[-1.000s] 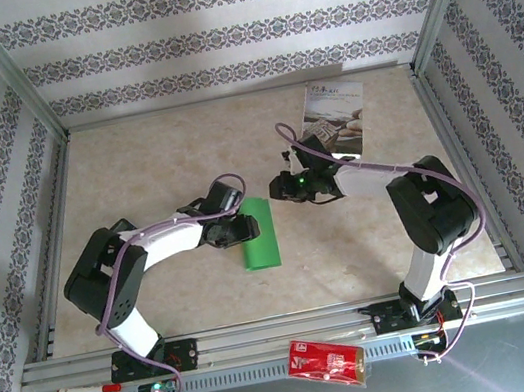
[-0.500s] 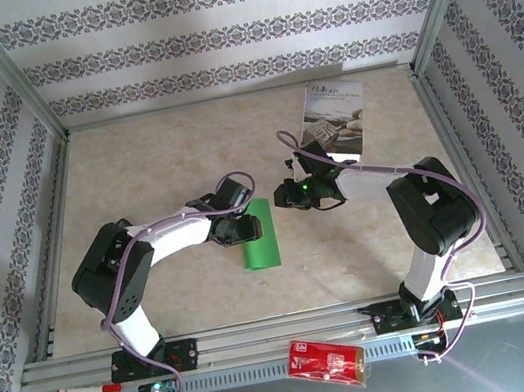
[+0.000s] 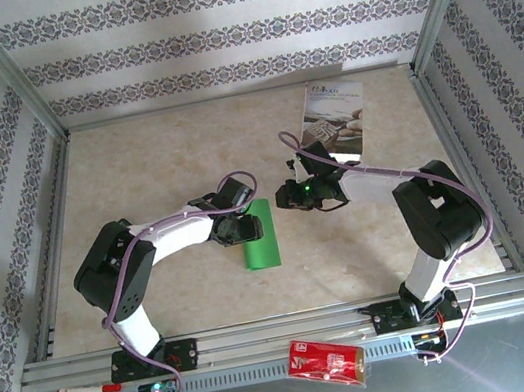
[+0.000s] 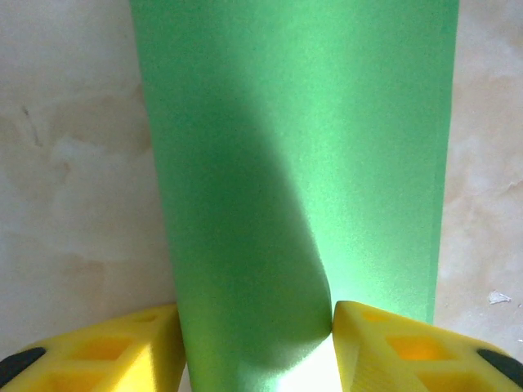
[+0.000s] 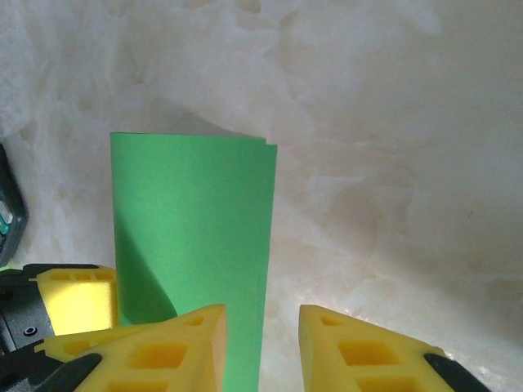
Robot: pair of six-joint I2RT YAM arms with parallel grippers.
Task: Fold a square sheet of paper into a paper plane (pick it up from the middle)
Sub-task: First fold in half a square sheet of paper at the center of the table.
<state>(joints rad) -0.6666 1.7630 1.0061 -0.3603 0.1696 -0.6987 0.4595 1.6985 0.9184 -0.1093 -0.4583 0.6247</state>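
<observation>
The square sheet of paper (image 3: 263, 243) lies folded into a narrow bright green rectangle at mid-table. My left gripper (image 3: 244, 227) sits at its left edge. In the left wrist view the paper (image 4: 343, 122) runs between the yellow fingers (image 4: 392, 347), and a raised hump of its upper layer lies loose between the half-open pads. My right gripper (image 3: 289, 197) hovers just right of the sheet. In the right wrist view its jaws (image 5: 261, 314) stand open: the left finger is above the paper's (image 5: 192, 212) right edge and bare table shows in the gap. No paper plane shape is formed.
A white printed booklet (image 3: 335, 120) lies at the back right, behind the right gripper. A red packet (image 3: 325, 362) and a white pen (image 3: 88, 389) rest on the metal rail at the near edge. Patterned walls and metal posts enclose the table.
The left arm has edged slightly right toward the paper, and the right gripper has drifted a little. The paper has stayed in place.
</observation>
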